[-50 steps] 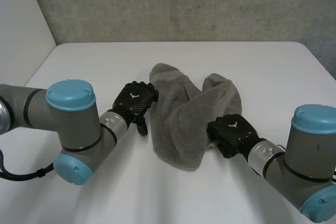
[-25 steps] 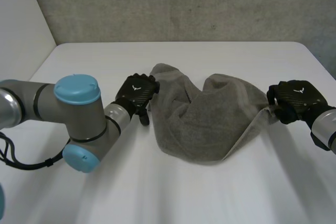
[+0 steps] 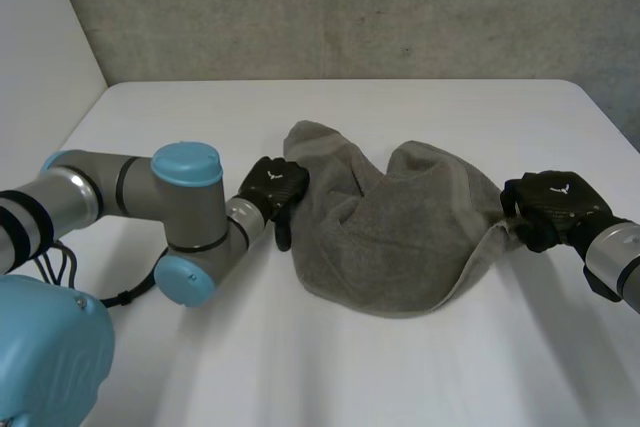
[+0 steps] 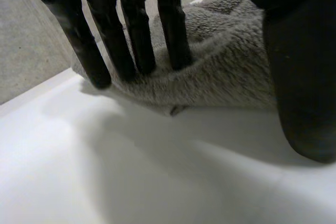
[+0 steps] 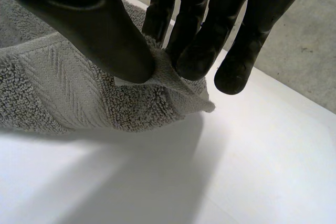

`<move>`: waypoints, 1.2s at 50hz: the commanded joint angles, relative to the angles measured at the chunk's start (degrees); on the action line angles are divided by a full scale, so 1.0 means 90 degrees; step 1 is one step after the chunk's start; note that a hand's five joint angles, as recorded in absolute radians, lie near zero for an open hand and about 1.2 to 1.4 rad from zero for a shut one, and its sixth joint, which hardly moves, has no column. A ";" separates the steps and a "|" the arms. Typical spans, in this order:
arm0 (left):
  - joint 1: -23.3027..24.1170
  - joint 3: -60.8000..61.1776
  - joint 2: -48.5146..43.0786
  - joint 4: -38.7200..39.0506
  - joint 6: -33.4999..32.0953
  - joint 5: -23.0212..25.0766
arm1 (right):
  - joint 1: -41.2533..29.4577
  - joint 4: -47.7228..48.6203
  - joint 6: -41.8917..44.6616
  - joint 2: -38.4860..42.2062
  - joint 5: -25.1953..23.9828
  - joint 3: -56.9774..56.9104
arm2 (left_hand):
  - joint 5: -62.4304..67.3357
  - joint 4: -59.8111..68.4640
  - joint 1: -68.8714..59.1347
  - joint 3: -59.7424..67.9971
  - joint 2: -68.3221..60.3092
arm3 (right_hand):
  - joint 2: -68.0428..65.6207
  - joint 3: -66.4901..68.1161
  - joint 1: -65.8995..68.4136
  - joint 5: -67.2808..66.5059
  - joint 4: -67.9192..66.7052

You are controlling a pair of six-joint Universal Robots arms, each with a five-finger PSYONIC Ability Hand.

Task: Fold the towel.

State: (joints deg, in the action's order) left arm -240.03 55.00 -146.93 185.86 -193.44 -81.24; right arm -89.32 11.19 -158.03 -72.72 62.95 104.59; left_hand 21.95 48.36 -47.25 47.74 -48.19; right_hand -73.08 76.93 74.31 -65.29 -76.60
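The right hand [image 3: 552, 205] grasps the towel [image 3: 395, 237] by one corner: in the right wrist view its thumb [image 5: 89, 24] and fingers [image 5: 197, 35] pinch the tip of the cloth between them, and the corner is raised just off the tabletop [image 3: 300, 367] near the right edge. From that corner the towel's edge runs back down to the surface, drawn fairly straight.

The left hand [image 3: 272, 185] is released, not gripping. In the left wrist view its fingers [image 4: 134, 30] are straight and their tips press down on the towel's opposite edge, while its thumb [image 4: 302, 77] hangs apart from them over bare tabletop, just in front of the cloth.

The grey towel lies across the middle of the tabletop between the two hands. It is bunched, with a deep crease down its middle and two humps along its far side; its near edge curves in a rounded sag.

By my reading, the fold has not begun. The cloth is only partly spread, so flattening it comes first, then bringing one edge over the other and smoothing.
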 commanded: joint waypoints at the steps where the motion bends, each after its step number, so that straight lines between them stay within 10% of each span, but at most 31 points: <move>1: 0.0010 -0.0193 0.0006 0.0043 0.0058 -0.0036 | 0.0003 0.0007 0.0000 0.0004 0.0007 0.0009 | 0.5338 0.3514 -0.3638 0.3584 -0.3534 | -0.0769 0.0341 0.0633 -0.0523 -0.0378; 31: 0.0127 0.0579 0.1257 0.0199 0.0283 0.0013 | 0.0003 -0.0022 -0.0009 -0.0074 0.0007 0.0019 | 0.5339 0.3516 -0.3639 0.3585 -0.3535 | -0.0769 0.0341 0.0633 -0.0523 -0.0378; 60: 0.0723 -0.1403 -0.0364 0.0658 0.0927 0.0404 | -0.0017 -0.0012 0.0010 0.0034 -0.0012 0.0048 | 0.5339 0.3516 -0.3639 0.3585 -0.3535 | -0.0769 0.0341 0.0633 -0.0523 -0.0378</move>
State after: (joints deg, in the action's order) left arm -234.26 47.35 -148.25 191.89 -186.22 -77.46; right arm -89.44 11.15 -157.94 -72.65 62.83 104.94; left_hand 23.35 77.82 -75.88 76.90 -77.32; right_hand -73.08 77.00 74.50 -65.29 -76.60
